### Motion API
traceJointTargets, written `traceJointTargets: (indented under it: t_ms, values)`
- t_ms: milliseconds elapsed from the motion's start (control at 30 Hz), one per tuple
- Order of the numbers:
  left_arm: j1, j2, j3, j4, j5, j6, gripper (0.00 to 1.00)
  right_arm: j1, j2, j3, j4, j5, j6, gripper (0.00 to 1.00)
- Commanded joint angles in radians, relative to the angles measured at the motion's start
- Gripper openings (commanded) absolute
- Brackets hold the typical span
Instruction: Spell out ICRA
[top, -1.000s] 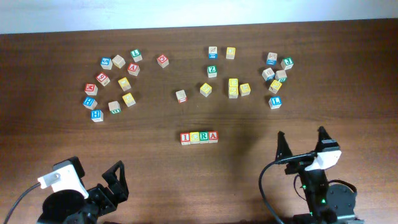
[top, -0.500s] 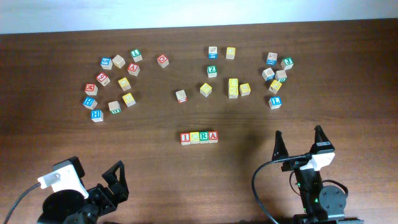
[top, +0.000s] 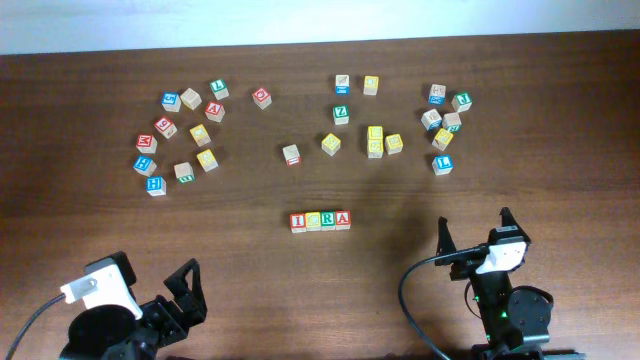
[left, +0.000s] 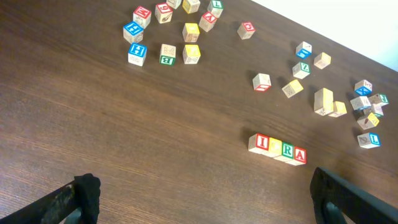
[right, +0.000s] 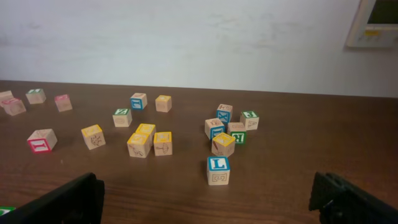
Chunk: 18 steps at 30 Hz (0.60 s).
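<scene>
The row of four blocks (top: 320, 221), lettered I, C, R, A, is set touching side by side at the middle of the worktop (top: 260, 280). Scattered blocks (top: 214, 111) are seen farther back. The right end effector (top: 475, 225) is held spread apart, well right of the row. The left end effector (left: 202, 180) is likewise spread apart.

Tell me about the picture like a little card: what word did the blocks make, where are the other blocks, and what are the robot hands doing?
word row: ICRA row, four blocks side by side, reading I, C, R, A
spare blocks: farther back, in a left group, a middle group and a right group
left gripper: open, holding nothing, away from all blocks
right gripper: open, holding nothing, to the right of the word, not touching it
table: dark brown wood
</scene>
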<state>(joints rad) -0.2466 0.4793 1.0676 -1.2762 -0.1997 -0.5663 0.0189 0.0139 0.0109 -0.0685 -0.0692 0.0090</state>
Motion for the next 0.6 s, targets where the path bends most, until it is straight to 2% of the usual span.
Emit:
traceJointTargets:
  t_ms: [0, 567]
  values:
    - [-0.002, -0.004, -0.002, -0.004, -0.018, -0.009, 0.99, -0.006, -0.011, -0.005, -0.011, 0.010, 0.026, 0.98]
    - [-0.002, -0.004, -0.002, -0.004, -0.018, -0.009, 0.99, -0.006, -0.011, -0.005, -0.007, 0.017, 0.026, 0.98]
